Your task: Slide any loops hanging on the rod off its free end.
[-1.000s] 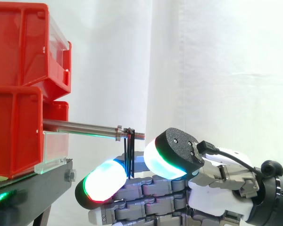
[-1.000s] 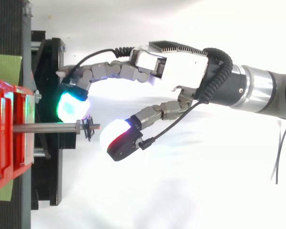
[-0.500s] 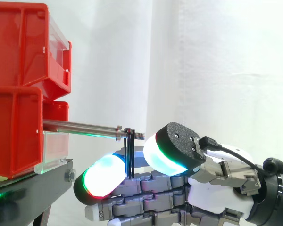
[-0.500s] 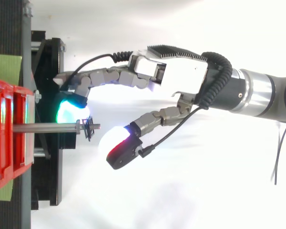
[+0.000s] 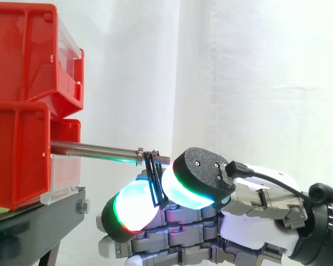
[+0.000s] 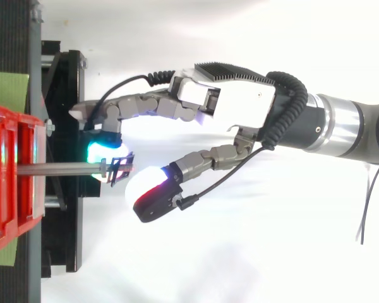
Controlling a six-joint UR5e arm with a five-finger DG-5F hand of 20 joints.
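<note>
**Side view.** Rod [image 5: 94,148] sticks out rightward from the red bins [image 5: 22,105] on the black stand [image 5: 33,221], white curtain [image 5: 255,83] behind. Small collar [image 5: 139,155] near its tip, then a short threaded free end [image 5: 163,160]. Black loops [image 5: 154,174] hang on the thread just right of the collar, tilted, lower part swung right. Hand [image 5: 255,213] comes in low from the right, below the rod. Fingers curled in, gap narrow: a glowing fingertip pad [image 5: 134,205] left of the loops, the thumb pad [image 5: 183,185] right of them and nearer, both against the dangling part. Reads as a pinch on the loops.

**Top view.** Rod [image 6: 63,168] runs left to right. Loops [image 6: 120,169] sit skewed across the thread, very close to the tip. Hand [image 6: 237,107] reaches in from the right. A green pad [image 6: 101,151] lies on the far side of the loops, the thumb pad [image 6: 145,186] on the near side, loops caught between them.

**Risks, judged from here.**
- Little rod left to clear, so the pull to the right looks short.
- The skew is the main worry: loops cocked on the thread may bite into the grooves and jam if dragged downward or off axis.
- A thin bundle between thick rounded pads may slip out, or only some strands may come away.
- The pad beside the rod tip could catch on it and shove the rod sideways
</note>
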